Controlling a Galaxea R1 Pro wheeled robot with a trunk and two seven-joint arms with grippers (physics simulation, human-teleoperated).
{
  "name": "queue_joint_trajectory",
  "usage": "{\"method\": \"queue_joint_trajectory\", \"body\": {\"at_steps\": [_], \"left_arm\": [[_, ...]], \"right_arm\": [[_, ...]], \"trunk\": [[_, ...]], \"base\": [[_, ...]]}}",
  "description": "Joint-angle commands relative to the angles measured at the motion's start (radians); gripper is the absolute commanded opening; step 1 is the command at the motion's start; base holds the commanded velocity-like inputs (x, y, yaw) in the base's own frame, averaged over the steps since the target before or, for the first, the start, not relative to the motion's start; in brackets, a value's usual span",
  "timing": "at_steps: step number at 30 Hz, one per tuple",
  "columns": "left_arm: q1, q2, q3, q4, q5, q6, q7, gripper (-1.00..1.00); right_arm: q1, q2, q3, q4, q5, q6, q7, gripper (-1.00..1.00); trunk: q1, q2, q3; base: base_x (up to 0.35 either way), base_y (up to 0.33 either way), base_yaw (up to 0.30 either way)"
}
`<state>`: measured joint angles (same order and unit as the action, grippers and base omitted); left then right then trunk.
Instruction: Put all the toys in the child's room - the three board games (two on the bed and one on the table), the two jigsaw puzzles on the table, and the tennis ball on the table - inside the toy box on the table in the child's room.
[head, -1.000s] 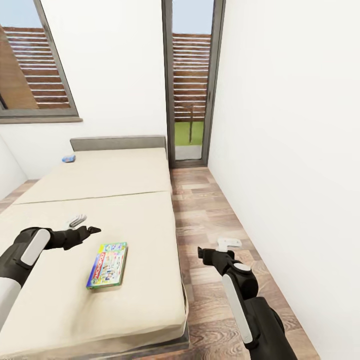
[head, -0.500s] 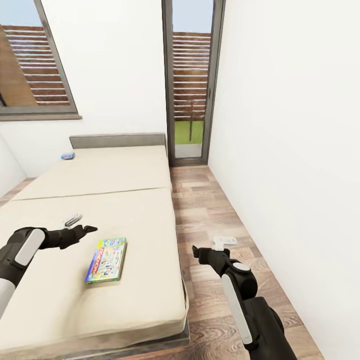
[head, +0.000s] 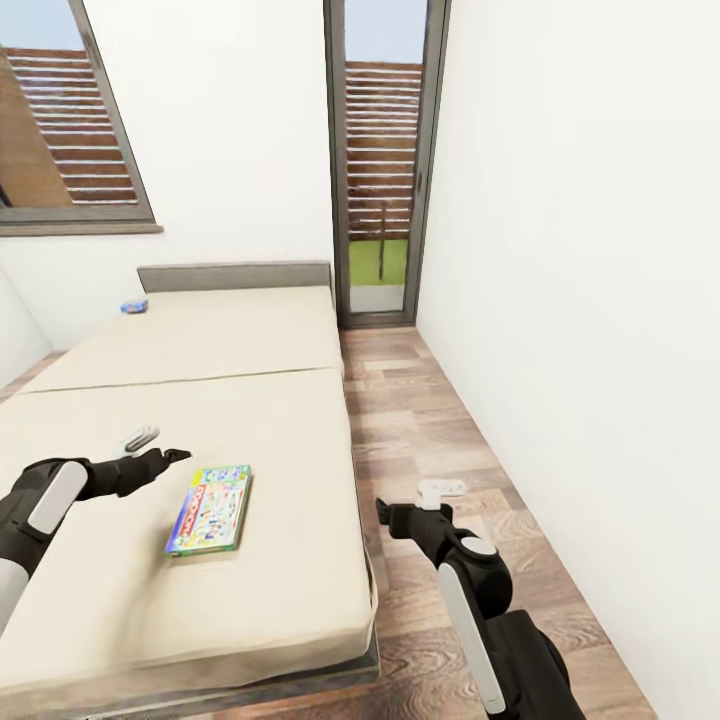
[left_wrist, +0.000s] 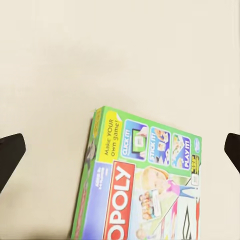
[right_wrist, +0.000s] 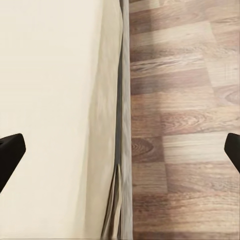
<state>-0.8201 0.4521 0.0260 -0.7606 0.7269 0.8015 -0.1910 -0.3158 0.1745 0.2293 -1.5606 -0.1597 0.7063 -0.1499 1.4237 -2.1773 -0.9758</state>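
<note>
The left tool (head: 150, 447) is wide open, holding nothing, above the bed (head: 280, 420) near the green board game (head: 210, 508). The right tool (head: 412, 500) is open over the floor (head: 440, 430) beside the bed's edge.

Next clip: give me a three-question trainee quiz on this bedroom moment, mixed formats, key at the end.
1. True or false: the green board game lies flat on the bed.
2. Which gripper is nearer that game? A) left gripper B) right gripper
3. Fill in: the small blue board game sits near the grey ____.

Key: 1 true; 2 A, its jaws spread wide above the box; 3 headboard.
</note>
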Motion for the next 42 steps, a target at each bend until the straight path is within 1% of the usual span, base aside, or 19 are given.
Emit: {"method": "queue_joint_trajectory", "body": {"at_steps": [1, 7, 11, 15, 18, 19, 20, 21, 22, 23, 24, 28, 29, 30, 33, 34, 37, 42], "left_arm": [[-0.001, 0.0, 0.003, 0.001, -0.004, 0.005, -0.011, 1.0], [-0.001, 0.0, 0.002, 0.002, -0.011, 0.002, -0.062, 1.0], [-0.001, 0.0, 0.002, 0.003, -0.013, 0.002, -0.075, 1.0], [-0.001, 0.0, 0.002, 0.003, -0.013, 0.002, -0.08, 1.0], [-0.001, 0.0, 0.002, 0.003, -0.013, 0.003, -0.081, 1.0], [-0.001, 0.0, 0.002, 0.002, -0.012, 0.004, -0.082, 1.0], [-0.001, 0.0, 0.002, 0.002, -0.012, 0.004, -0.082, 1.0], [-0.001, 0.0, 0.002, 0.001, -0.012, 0.004, -0.082, 1.0], [-0.001, 0.0, 0.001, 0.001, -0.011, 0.005, -0.083, 1.0], [-0.001, 0.0, 0.001, 0.0, -0.011, 0.006, -0.083, 1.0], [-0.001, 0.0, 0.001, 0.0, -0.011, 0.006, -0.082, 1.0], [-0.001, 0.0, 0.001, -0.001, -0.012, 0.007, -0.083, 1.0], [-0.001, 0.0, 0.001, -0.002, -0.011, 0.007, -0.083, 1.0], [-0.001, 0.0, 0.001, -0.002, -0.012, 0.007, -0.083, 1.0], [-0.001, 0.0, 0.001, -0.004, -0.012, 0.007, -0.083, 1.0], [-0.001, 0.0, 0.001, -0.004, -0.012, 0.007, -0.083, 1.0], [-0.001, 0.0, 0.002, -0.004, -0.012, 0.007, -0.084, 1.0], [-0.001, 0.002, 0.002, -0.006, -0.012, 0.007, -0.084, 1.0]], "right_arm": [[0.0, 0.0, 0.0, -0.001, -0.011, 0.003, -0.009, 1.0], [0.002, 0.0, -0.023, -0.002, -0.015, 0.001, -0.008, 1.0], [0.003, 0.0, -0.031, -0.002, -0.016, 0.0, 0.0, 1.0], [0.003, 0.0, -0.048, -0.003, -0.017, 0.0, 0.032, 1.0], [0.003, 0.0, -0.077, -0.003, -0.019, 0.0, 0.07, 1.0], [0.003, 0.0, -0.109, -0.003, -0.03, 0.001, 0.109, 1.0], [0.003, 0.0, -0.129, -0.003, -0.04, 0.002, 0.133, 1.0], [0.003, 0.0, -0.152, -0.003, -0.056, 0.003, 0.162, 1.0], [0.003, 0.0, -0.204, -0.003, -0.1, 0.009, 0.229, 1.0], [0.002, 0.0, -0.231, -0.002, -0.129, 0.014, 0.264, 1.0], [0.001, 0.0, -0.285, -0.001, -0.195, 0.035, 0.336, 1.0], [0.002, 0.0, -0.386, 0.004, -0.326, 0.101, 0.471, 1.0], [0.003, 0.0, -0.429, 0.009, -0.378, 0.127, 0.521, 1.0], [0.003, -0.006, -0.446, 0.012, -0.399, 0.137, 0.54, 1.0], [0.004, -0.038, -0.479, 0.02, -0.442, 0.157, 0.579, 1.0], [0.004, -0.055, -0.494, 0.024, -0.459, 0.166, 0.594, 1.0], [0.004, -0.07, -0.506, 0.028, -0.475, 0.175, 0.606, 1.0], [0.004, -0.08, -0.512, 0.031, -0.487, 0.18, 0.616, 1.0]], "trunk": [[0.004, -0.008, -0.004], [0.027, -0.05, -0.023], [0.042, -0.078, -0.035], [0.057, -0.106, -0.048], [0.069, -0.127, -0.057], [0.073, -0.134, -0.061], [0.077, -0.141, -0.064], [0.08, -0.148, -0.067], [0.084, -0.155, -0.07], [0.088, -0.162, -0.073], [0.092, -0.169, -0.076], [0.107, -0.197, -0.089], [0.107, -0.197, -0.089], [0.107, -0.197, -0.089], [0.107, -0.197, -0.089], [0.107, -0.197, -0.089], [0.107, -0.197, -0.089], [0.107, -0.197, -0.089]], "base": [[0.0, 0.0, 0.0], [0.0, 0.0, 0.0], [0.0, 0.0, 0.0], [0.0, 0.0, 0.0], [0.0, 0.0, 0.0], [0.0, 0.0, 0.0], [0.0, 0.0, 0.0], [0.0, 0.0, 0.0], [0.0, 0.0, 0.0], [0.0, 0.0, 0.0], [0.0, 0.0, 0.0], [0.0, 0.0, 0.0], [0.0, 0.0, 0.0], [0.0, 0.0, 0.0], [0.0, 0.0, 0.0], [0.0, 0.0, 0.0], [0.0, 0.0, 0.0], [0.005, 0.001, 0.0]]}}
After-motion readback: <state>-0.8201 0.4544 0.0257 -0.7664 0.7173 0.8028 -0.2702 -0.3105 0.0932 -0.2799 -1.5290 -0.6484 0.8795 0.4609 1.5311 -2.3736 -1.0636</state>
